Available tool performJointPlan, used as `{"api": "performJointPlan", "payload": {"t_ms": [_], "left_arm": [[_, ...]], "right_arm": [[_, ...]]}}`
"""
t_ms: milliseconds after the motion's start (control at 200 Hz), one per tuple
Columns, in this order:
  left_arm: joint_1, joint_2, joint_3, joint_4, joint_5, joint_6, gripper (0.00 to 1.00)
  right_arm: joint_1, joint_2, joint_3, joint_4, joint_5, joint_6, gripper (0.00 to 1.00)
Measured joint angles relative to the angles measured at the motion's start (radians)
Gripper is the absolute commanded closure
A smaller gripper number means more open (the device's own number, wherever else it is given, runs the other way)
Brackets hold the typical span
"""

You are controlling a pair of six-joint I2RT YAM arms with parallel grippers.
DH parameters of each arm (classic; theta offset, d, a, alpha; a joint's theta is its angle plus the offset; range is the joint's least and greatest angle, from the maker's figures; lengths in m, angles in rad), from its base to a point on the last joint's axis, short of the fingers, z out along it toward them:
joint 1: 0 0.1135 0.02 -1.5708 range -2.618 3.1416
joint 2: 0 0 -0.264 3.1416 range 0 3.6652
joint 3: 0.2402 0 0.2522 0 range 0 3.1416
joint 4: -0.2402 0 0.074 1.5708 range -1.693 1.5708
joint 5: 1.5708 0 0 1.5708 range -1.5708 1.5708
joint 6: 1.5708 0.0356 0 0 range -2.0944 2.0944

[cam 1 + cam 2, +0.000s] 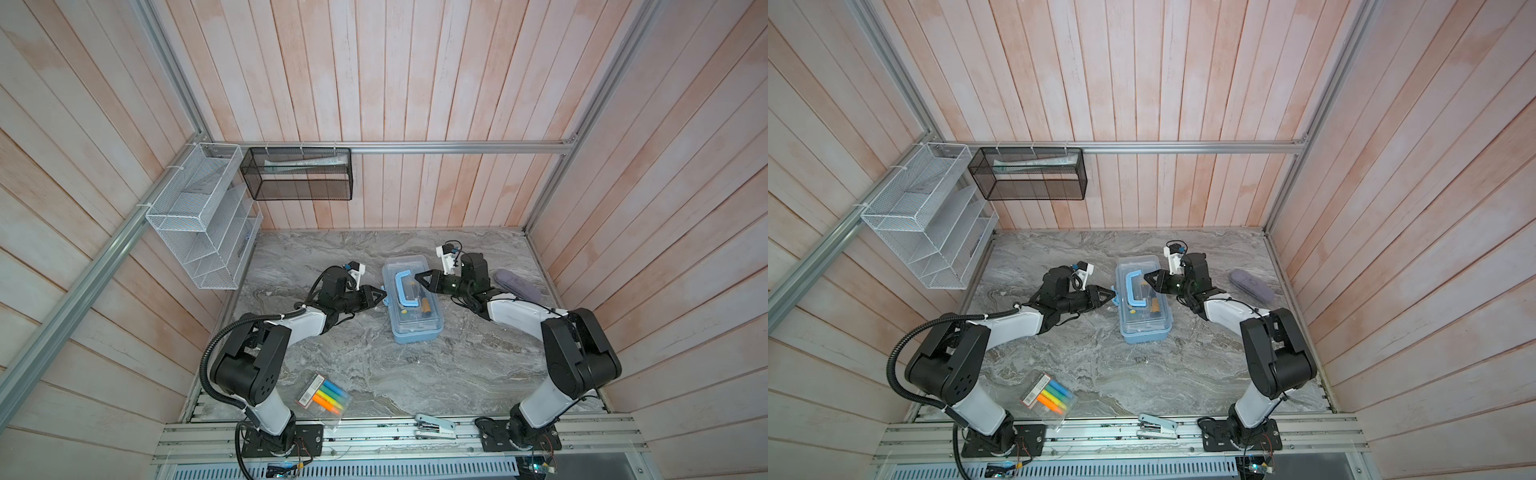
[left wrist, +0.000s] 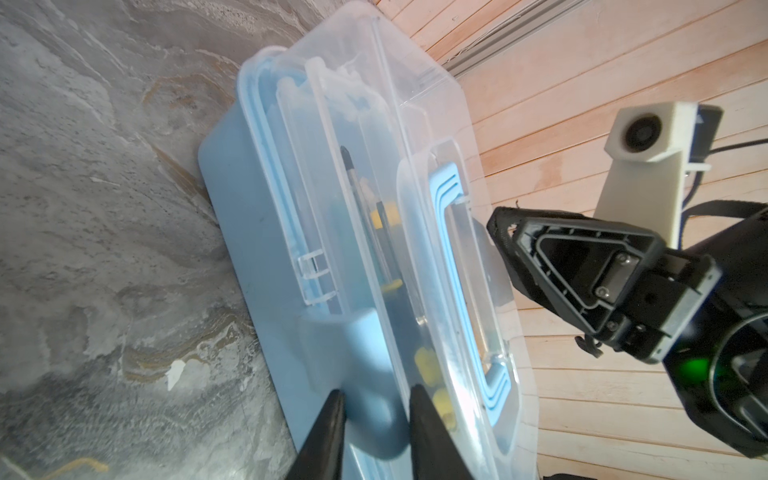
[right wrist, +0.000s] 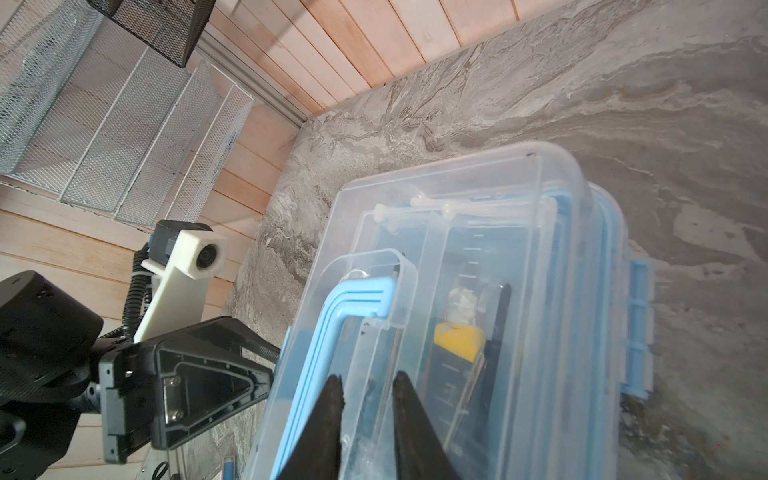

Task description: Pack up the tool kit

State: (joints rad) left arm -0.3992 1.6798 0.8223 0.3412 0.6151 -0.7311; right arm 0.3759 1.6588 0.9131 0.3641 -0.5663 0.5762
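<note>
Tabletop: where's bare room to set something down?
Free: the wide stretch between tool kit and highlighter packet; the band between the kit and the back wall. Crowded: around the kit, with left gripper and right gripper on it; lilac case far right.

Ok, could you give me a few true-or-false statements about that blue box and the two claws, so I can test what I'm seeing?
1. The tool kit has its clear lid on it. True.
2. The highlighter packet is inside the tool kit. False: it lies on the table, apart from the box.
3. The right gripper touches the lilac case. False: its tip is over the lid beside the handle; the lilac case lies apart.
4. The left gripper has its fingers either side of the blue latch. True.
</note>
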Motion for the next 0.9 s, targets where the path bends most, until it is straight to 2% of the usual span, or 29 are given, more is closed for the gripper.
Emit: {"api": "performJointPlan", "payload": {"t_ms": [900], "left_arm": [[-0.01, 0.01, 0.047, -0.066, -0.032, 0.032, 0.71]], "right_arm": [[-0.001, 0.002, 0.0, 0.003, 0.0, 0.0, 0.76]]}}
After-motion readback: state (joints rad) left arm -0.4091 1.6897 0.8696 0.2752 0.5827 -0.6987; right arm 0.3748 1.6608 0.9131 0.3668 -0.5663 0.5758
